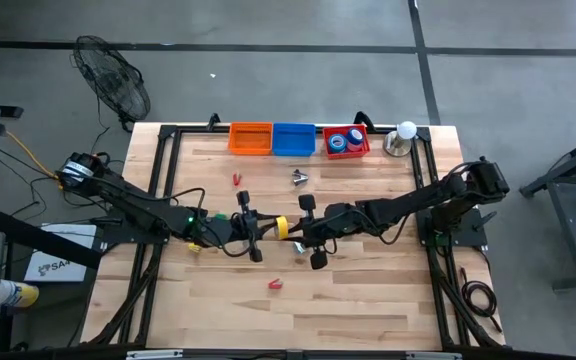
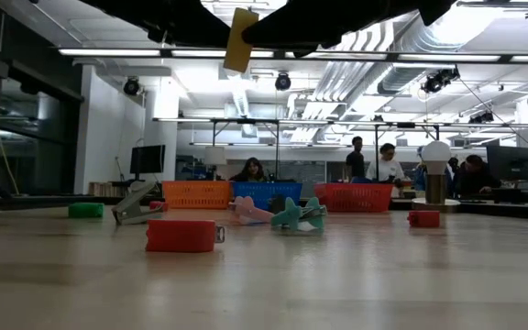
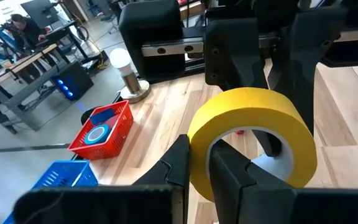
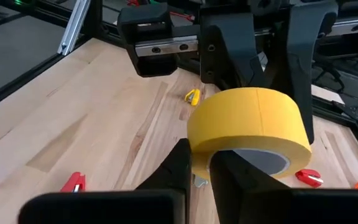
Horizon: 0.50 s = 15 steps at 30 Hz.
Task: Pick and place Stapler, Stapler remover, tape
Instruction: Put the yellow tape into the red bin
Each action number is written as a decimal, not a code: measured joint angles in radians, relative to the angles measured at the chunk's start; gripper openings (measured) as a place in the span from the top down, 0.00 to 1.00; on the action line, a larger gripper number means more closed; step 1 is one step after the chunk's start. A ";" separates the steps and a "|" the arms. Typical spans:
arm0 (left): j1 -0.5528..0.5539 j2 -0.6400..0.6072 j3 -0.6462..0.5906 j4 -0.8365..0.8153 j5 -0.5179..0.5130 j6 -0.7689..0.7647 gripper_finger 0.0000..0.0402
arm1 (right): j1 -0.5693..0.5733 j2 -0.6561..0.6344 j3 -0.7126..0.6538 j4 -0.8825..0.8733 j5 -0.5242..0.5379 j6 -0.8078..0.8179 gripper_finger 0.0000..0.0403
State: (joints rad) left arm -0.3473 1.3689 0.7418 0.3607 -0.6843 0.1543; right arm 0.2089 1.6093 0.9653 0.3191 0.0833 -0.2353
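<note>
Both grippers pinch the yellow tape (image 1: 282, 227) above mid-table.

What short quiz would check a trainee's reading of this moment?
1. True or false: the yellow tape roll lies flat on the table.
2. Which bin holds the blue tape rolls? A: the orange bin. B: the blue bin. C: the red bin.
3. Fill in: the yellow tape roll is pinched by the fingers of the left gripper and of the ____ gripper.
Key: 1 false, it is held in the air. 2 C. 3 right.
</note>
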 joint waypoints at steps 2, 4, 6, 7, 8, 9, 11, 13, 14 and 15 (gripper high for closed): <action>0.000 0.000 0.000 0.000 0.002 -0.002 0.90 | 0.000 0.000 0.000 0.000 0.000 0.019 0.93; 0.000 0.000 0.000 -0.001 0.002 -0.002 0.87 | -0.001 0.000 0.000 0.000 0.000 0.025 0.93; 0.001 0.001 0.000 -0.004 -0.002 -0.008 0.83 | -0.001 0.000 0.000 0.000 0.003 0.026 0.93; 0.002 0.001 0.000 -0.005 -0.006 -0.008 0.81 | -0.001 0.000 0.000 0.000 0.006 0.030 0.93; 0.002 0.002 0.000 -0.007 -0.010 -0.008 0.79 | -0.001 0.000 0.000 0.000 0.010 0.033 0.93; 0.002 0.002 0.000 -0.011 -0.012 -0.008 0.77 | -0.001 0.000 0.000 0.000 0.015 0.038 0.93; 0.002 0.002 0.000 -0.015 -0.019 -0.007 0.73 | -0.001 0.000 0.001 -0.003 0.017 0.044 0.93; 0.002 0.002 0.000 -0.025 -0.029 -0.005 0.69 | -0.003 0.000 0.002 -0.013 0.020 0.046 0.93; 0.001 0.002 0.000 -0.029 -0.042 -0.005 0.67 | -0.006 0.000 0.002 -0.019 0.020 0.050 0.93; 0.001 0.002 0.000 -0.032 -0.064 -0.004 0.65 | -0.008 0.000 0.002 -0.029 0.023 0.057 0.93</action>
State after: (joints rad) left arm -0.3462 1.3708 0.7418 0.3290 -0.7481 0.1505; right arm 0.2005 1.6093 0.9676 0.2902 0.1060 -0.1780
